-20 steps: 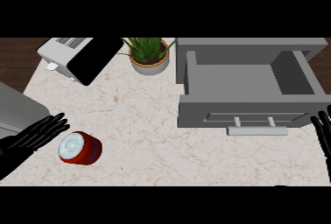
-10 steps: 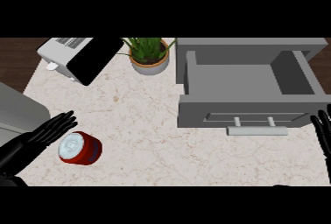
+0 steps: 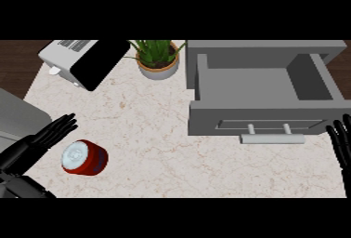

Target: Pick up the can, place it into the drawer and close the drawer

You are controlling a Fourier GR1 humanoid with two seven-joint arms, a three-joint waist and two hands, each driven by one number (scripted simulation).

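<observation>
- Hovering my left hand (image 3: 42,139) near the counter's left edge, fingers straight and spread, holding nothing, just beside the can (image 3: 85,157).
- The can stands upright near the front-left corner, red wall around the side, pale top facing up.
- I'd judge it light, stiff and smooth, likely to roll if tipped; best taken across the round wall, thumb opposite fingers.
- My right hand (image 3: 341,145) rests at the right edge, fingers up and relaxed.
- The drawer (image 3: 264,90) stands open toward the back-right corner, its handle (image 3: 273,138) facing me.
</observation>
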